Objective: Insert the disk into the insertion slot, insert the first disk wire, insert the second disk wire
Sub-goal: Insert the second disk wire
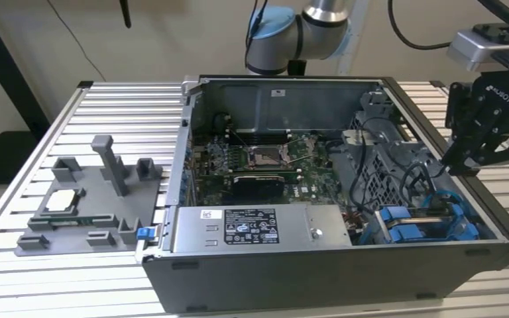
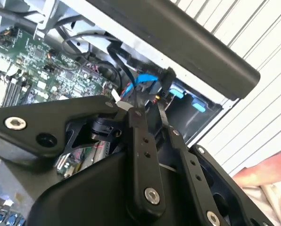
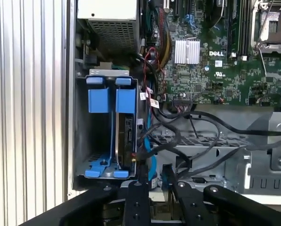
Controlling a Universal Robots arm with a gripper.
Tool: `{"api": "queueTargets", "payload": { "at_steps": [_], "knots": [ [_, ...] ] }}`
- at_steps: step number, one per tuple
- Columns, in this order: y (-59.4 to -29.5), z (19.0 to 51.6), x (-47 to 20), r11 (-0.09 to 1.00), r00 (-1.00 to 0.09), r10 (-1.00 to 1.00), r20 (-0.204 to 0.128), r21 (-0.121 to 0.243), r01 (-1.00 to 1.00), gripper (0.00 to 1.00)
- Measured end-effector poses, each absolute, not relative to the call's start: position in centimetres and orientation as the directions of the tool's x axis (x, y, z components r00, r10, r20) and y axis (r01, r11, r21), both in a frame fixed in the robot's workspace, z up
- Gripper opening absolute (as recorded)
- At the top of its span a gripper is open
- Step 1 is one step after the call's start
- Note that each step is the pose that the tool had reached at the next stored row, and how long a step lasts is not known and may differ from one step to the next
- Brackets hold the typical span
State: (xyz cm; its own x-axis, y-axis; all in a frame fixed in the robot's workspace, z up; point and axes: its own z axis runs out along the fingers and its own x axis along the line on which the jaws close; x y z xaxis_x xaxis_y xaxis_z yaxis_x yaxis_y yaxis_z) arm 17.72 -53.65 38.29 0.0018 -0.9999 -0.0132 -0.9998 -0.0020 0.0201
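Flat hard drive in a bright blue plastic carrier [image 3: 129, 136]: seated edge-on in the dark grey metal drive bay with blue rails [image 3: 103, 73]. The bay sits at a corner of the open dark grey computer case [image 1: 325, 278] on the slatted metal bench [image 1: 24, 278].

Black pincer [image 1: 460, 165] hangs over the case wall beside the bay. Black cables [image 3: 197, 141] and a blue cable [image 2: 143, 80] run just ahead of it.

Pincer apart or together: apart.
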Motion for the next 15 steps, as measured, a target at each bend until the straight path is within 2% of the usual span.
{"api": "queueTargets", "payload": {
  "at_steps": [11,13,15],
  "knots": [
    [-54.6,38.5,20.0,-0.003,0.002,-1.0,-0.02,0.049,-0.999,1.0],
    [-54.6,38.4,20.2,-0.004,0.002,-0.999,-0.033,0.049,-0.999,1.0],
    [-54.6,38.4,20.3,-0.008,0.004,-0.998,-0.064,0.049,-0.999,1.0]
  ]
}}
